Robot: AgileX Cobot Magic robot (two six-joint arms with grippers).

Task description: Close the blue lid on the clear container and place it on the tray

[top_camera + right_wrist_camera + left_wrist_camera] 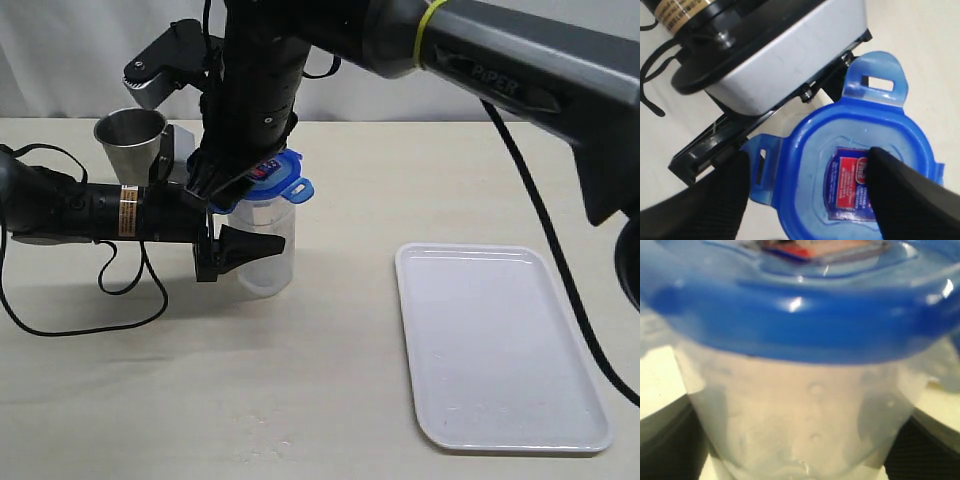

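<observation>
Blue lid (855, 175) sits on the clear container (264, 250), on the worktop left of the tray (500, 345).
My left gripper (226, 252) jaws clamp the container's sides; my right gripper (807, 192) jaws stand wide apart over the lid, one fingertip (890, 170) above its label.

The left arm lies low and nearly level, reaching in from the side toward the clear container (265, 255). Its tool (240, 250) stands with its jaws spread to either side of the container's wall, below the rim; the left wrist view shows a dark finger (670, 440) at each flank, though contact there is unclear. The right arm comes down steeply from above the container. Its tool (807, 192) has its jaws wide apart over the container's top, one fingertip (900, 195) above the middle, the other off to one side.
</observation>
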